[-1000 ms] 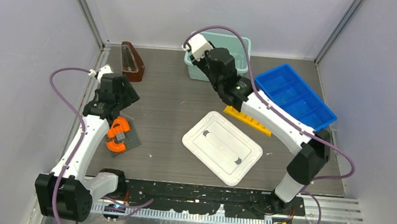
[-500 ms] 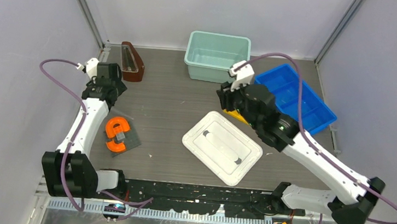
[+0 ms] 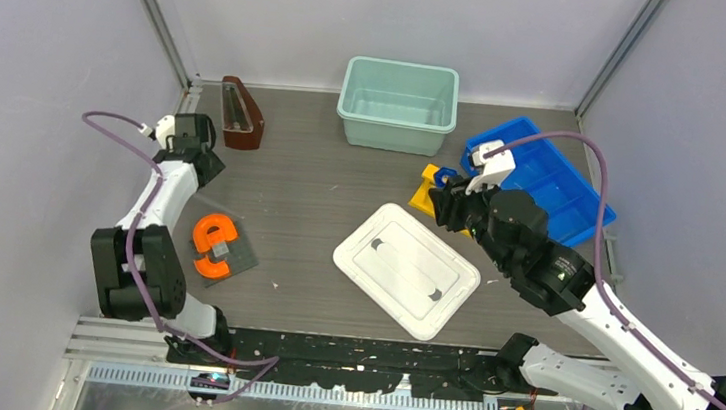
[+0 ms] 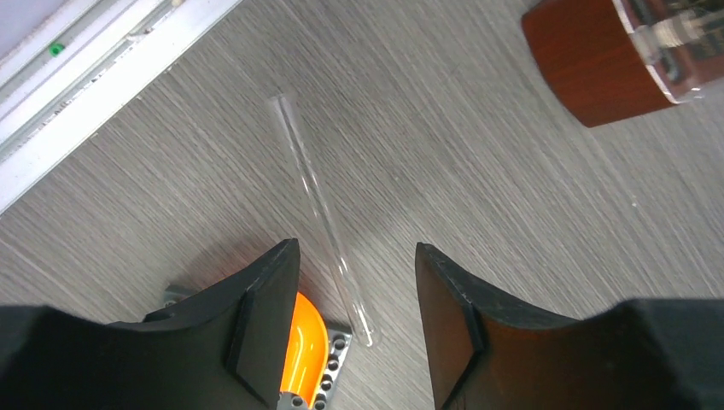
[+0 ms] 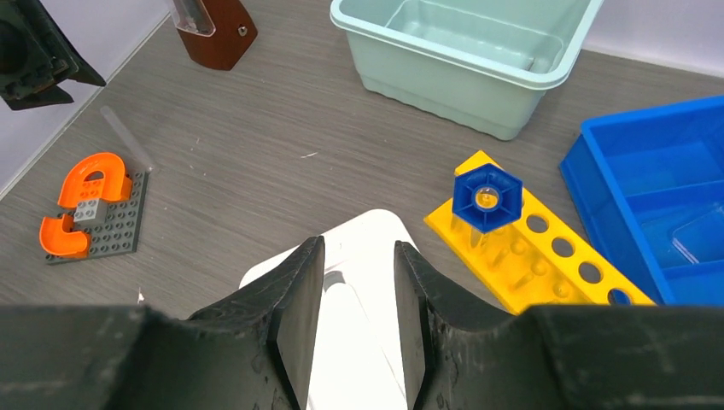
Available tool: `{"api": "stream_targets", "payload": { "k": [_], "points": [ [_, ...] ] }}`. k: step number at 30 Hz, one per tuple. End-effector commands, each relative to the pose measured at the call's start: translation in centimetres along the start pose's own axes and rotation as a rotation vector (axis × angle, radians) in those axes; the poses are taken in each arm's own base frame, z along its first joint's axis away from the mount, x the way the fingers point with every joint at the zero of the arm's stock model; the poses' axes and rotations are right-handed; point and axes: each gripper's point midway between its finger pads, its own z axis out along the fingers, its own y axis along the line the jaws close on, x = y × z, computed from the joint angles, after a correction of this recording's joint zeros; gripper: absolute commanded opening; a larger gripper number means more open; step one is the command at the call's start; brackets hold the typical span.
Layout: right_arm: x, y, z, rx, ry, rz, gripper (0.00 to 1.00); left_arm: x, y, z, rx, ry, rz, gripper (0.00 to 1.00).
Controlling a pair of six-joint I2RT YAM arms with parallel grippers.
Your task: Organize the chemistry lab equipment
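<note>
A thin clear glass rod (image 4: 324, 213) lies flat on the table, its near end between the fingers of my left gripper (image 4: 357, 256). That gripper is open and hovers over the rod without touching it, at the far left (image 3: 184, 140). A small blue knob-like piece (image 5: 487, 196) stands on the end of a yellow rack (image 5: 546, 256), also seen from above (image 3: 445, 176). My right gripper (image 5: 359, 248) is open and empty above a white lid (image 3: 405, 267), just short of the rack. The same rod (image 5: 128, 137) shows faintly in the right wrist view.
A teal bin (image 3: 399, 103) stands at the back, a blue divided tray (image 3: 562, 179) at the right. A brown wedge-shaped case (image 3: 240, 113) sits far left. Orange curved pieces on a grey studded plate (image 3: 216, 248) lie near the left arm.
My right arm pulled back from the teal bin to above the lid by the yellow rack. My left arm moved a little lower and further left, its jaws narrowing somewhat.
</note>
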Motion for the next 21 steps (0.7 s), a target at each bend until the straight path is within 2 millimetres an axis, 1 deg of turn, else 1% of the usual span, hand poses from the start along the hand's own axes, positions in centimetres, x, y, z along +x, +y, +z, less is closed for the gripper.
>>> {"api": "stream_targets", "payload": {
  "k": [1, 6, 9, 13, 16, 21],
  "points": [
    [-0.6, 0.2, -0.2, -0.003, -0.02, 0.054, 0.42, -0.6, -0.4, 2.1, 0.005, 0.01, -0.062, 0.54],
    [-0.8, 0.4, -0.2, -0.004, -0.012, 0.068, 0.42, 0.4, 0.3, 4.5, -0.036, 0.043, -0.091, 0.52],
    [-0.8, 0.6, -0.3, -0.018, -0.007, 0.069, 0.43, 0.6, 0.6, 5.8, -0.058, 0.065, -0.088, 0.52],
    [-0.5, 0.3, -0.3, 0.003, 0.008, 0.057, 0.44, 0.3, 1.0, 7.0, -0.082, 0.076, -0.096, 0.52],
    [-0.6, 0.2, -0.3, 0.006, 0.009, 0.057, 0.44, 0.7, 1.1, 7.8, -0.086, 0.099, -0.106, 0.52],
    [-0.6, 0.4, -0.3, 0.0, 0.012, 0.061, 0.44, 1.1, 2.0, 8.7, -0.1, 0.121, -0.142, 0.52]
  ]
}}
